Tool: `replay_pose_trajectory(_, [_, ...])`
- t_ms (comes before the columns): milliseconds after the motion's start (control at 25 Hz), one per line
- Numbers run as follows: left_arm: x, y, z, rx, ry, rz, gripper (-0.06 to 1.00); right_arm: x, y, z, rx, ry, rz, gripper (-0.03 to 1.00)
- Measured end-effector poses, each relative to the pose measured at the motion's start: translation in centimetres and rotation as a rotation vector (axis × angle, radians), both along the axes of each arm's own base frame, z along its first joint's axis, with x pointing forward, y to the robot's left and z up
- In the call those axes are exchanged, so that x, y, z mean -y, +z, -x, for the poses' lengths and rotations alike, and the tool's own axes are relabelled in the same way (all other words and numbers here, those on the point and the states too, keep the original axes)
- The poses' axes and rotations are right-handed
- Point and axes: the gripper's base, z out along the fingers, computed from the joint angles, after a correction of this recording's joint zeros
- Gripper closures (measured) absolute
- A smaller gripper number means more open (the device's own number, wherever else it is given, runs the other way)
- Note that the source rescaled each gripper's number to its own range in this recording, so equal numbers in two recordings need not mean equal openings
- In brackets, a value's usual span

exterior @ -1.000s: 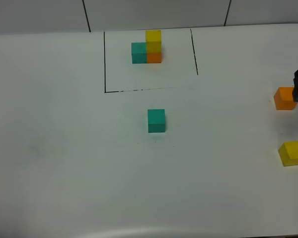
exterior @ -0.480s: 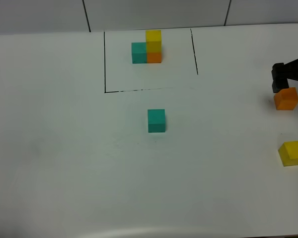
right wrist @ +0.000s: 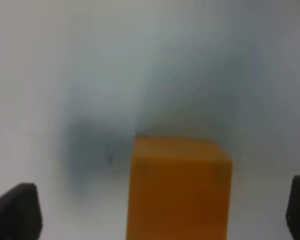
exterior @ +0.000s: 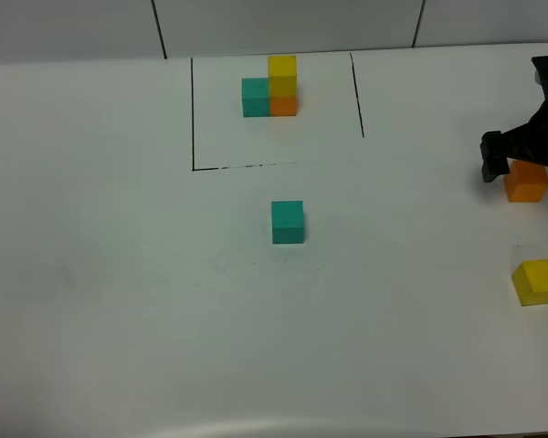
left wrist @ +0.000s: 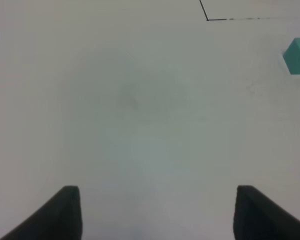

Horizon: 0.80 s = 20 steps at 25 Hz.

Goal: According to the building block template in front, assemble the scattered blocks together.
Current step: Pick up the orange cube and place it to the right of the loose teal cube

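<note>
The building block template [exterior: 272, 91] stands at the back inside a black drawn outline [exterior: 193, 119]: teal beside orange, yellow on the orange. The loose teal cube [exterior: 288, 223] sits mid-table and shows in the left wrist view [left wrist: 299, 56]. The loose orange cube [exterior: 527, 182] sits at the far right, with the loose yellow cube [exterior: 539, 281] nearer the front. My right gripper [exterior: 527, 162] is open and hangs over the orange cube [right wrist: 179, 190], a finger on each side with gaps between [right wrist: 158, 215]. My left gripper [left wrist: 160, 215] is open and empty over bare table.
The white table [exterior: 119, 274] runs to a back edge with a grey wall behind. The outline's front corner shows in the left wrist view [left wrist: 208, 19]. The left arm is out of the exterior high view.
My right gripper has come in from the right edge and moved left, so it now straddles the orange cube. The cubes have not moved.
</note>
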Motion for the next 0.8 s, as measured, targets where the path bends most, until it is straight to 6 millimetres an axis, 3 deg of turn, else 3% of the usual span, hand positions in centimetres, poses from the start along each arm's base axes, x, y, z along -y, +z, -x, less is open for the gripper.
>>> replay_pose_trajectory(640, [0.0, 0.0, 0.0, 0.000, 0.000, 0.000, 0.55, 1.3, -2.1, -0.2, -0.035, -0.033, -0.003, 0.06])
replay_pose_trajectory(800, [0.0, 0.0, 0.0, 0.000, 0.000, 0.000, 0.55, 1.3, -2.3, -0.2, -0.038, -0.030, -0.002, 0.16])
